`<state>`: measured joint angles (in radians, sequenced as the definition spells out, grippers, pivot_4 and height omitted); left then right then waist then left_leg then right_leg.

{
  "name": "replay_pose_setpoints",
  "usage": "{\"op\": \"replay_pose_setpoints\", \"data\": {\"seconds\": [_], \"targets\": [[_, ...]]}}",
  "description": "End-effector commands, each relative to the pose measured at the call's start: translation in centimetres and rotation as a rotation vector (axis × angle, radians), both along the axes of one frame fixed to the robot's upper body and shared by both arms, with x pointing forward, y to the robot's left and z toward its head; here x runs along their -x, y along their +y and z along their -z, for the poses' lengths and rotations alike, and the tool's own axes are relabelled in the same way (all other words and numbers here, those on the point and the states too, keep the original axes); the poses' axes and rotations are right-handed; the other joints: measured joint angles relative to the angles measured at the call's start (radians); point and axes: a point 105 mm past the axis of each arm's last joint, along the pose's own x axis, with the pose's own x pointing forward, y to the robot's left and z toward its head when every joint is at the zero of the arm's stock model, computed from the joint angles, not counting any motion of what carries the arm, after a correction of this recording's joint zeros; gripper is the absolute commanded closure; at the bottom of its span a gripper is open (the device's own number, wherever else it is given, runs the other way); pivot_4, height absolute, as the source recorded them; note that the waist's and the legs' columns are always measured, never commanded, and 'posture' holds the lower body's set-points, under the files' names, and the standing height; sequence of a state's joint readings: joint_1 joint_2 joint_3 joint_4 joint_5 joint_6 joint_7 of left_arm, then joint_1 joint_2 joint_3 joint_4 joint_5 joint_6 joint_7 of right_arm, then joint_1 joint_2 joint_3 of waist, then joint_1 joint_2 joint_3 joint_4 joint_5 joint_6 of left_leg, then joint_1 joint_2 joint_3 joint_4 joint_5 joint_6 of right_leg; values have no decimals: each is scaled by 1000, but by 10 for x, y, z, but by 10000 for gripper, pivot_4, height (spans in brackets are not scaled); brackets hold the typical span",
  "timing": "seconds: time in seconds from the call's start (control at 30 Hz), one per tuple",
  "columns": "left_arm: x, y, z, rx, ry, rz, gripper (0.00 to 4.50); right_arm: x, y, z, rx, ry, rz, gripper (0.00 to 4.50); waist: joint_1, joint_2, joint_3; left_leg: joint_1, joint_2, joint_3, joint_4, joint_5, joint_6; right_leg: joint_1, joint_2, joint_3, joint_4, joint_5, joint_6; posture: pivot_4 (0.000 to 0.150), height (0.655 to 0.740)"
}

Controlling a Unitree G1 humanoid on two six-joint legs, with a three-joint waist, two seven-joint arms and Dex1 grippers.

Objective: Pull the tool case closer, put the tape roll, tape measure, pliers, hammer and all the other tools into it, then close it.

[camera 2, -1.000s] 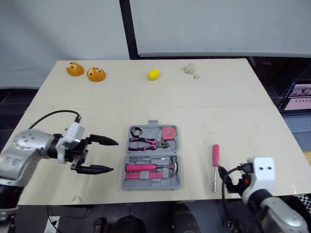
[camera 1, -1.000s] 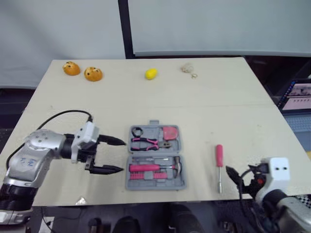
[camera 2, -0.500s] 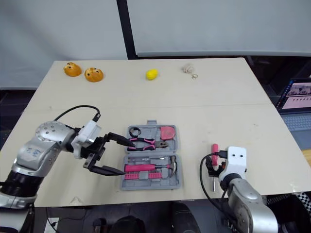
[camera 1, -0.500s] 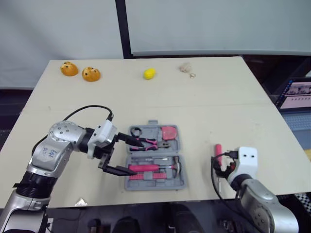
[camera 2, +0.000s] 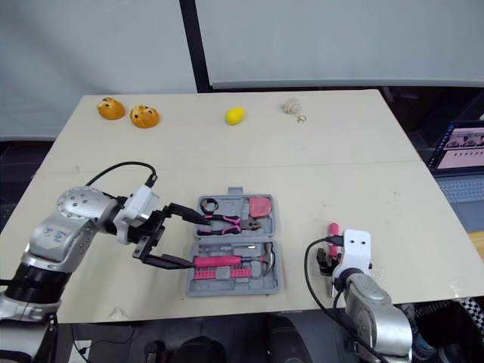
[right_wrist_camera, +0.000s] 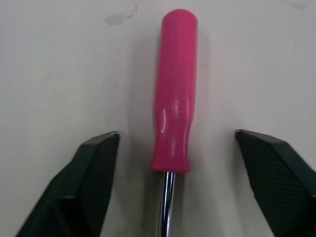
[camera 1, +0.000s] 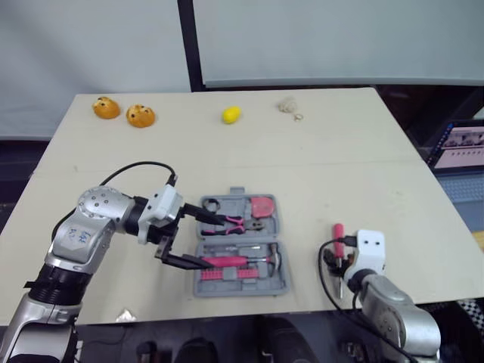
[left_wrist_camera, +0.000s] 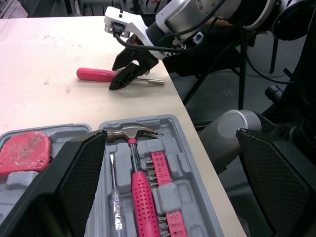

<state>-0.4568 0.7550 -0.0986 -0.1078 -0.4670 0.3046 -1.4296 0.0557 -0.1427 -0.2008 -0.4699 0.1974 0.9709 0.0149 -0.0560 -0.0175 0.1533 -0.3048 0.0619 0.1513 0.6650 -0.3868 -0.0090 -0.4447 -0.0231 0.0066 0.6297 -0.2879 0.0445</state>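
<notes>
one table (camera 1: 340, 174). one open grey tool case (camera 1: 281, 286), frame centre. in it: one pliers (camera 1: 231, 223), one tape measure (camera 1: 264, 206), one tape roll (camera 1: 211, 205), one hammer (camera 1: 236, 261), one slim screwdriver (left_wrist_camera: 115, 197), one strip of bits (left_wrist_camera: 160, 182). one pink-handled screwdriver (camera 1: 339, 236) on the table, lower right. two orange round things (camera 1: 106, 107) (camera 1: 140, 116), upper left. one yellow thing (camera 1: 231, 114), top centre. one beige lump (camera 1: 288, 106) right of it. one laptop (camera 1: 461, 147), right edge. two grippers: left gripper (camera 1: 213, 243), right gripper (right_wrist_camera: 177, 136).
</notes>
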Motion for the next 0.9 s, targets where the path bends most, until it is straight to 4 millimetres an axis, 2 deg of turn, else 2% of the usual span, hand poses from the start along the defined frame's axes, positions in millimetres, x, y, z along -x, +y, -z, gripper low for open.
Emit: {"op": "replay_pose_setpoints", "data": {"seconds": [0.03,0.13,0.17,0.27,0.37,0.47,0.53,0.7,0.8,0.9], "targets": [[-1,-2,-7,7,-42,10,0,-1,-5,-8,24,-37,25,24788,0,0,0,0,0,0,0,0,0,0,0,0,0,0,0,1500,7370],[-1,-1,-6,7,-45,4,0,0,-4,-18,66,-56,-14,40330,0,0,0,0,0,0,0,0,0,0,0,0,0,0,0,1500,7370],[-1,-1,-6,6,-45,0,0,1,-4,-23,82,-66,-41,40955,0,0,0,0,0,0,0,0,0,0,0,0,0,0,0,1500,7370],[0,5,-3,-9,-36,-19,0,-1,9,-49,120,-119,-204,40932,-1,1,1,0,-1,0,0,0,0,0,-1,0,0,0,1,1500,7370],[4,24,5,-57,12,-59,0,8,55,-82,120,-138,-622,40932,-12,2,2,0,0,1,0,0,0,0,0,1,0,1,1,1500,7370],[17,47,23,-169,43,-55,0,27,89,-94,138,-52,-987,40932,-19,2,2,1,2,-2,-1,1,0,0,2,0,0,0,0,1500,7370],[22,57,29,-217,51,-53,0,34,98,-97,154,5,-1106,40932,-20,1,3,1,2,-2,-2,1,0,0,2,0,0,-1,-1,1500,7370],[28,88,48,-345,59,-80,0,46,152,-95,162,147,-1462,40932,-16,-1,5,-2,1,-3,-1,0,2,-3,-1,-2,0,-1,-2,1500,7370],[29,95,55,-376,47,-83,0,47,170,-88,210,213,-1558,40932,-14,-1,5,-4,1,-3,0,0,3,-5,-2,-3,-1,-1,-2,1500,7370],[27,98,59,-386,35,-90,0,43,189,-81,245,240,-1597,40932,-6,-1,4,-18,0,-2,3,0,3,-18,-3,-5,1,-1,-2,1500,7370]]}}
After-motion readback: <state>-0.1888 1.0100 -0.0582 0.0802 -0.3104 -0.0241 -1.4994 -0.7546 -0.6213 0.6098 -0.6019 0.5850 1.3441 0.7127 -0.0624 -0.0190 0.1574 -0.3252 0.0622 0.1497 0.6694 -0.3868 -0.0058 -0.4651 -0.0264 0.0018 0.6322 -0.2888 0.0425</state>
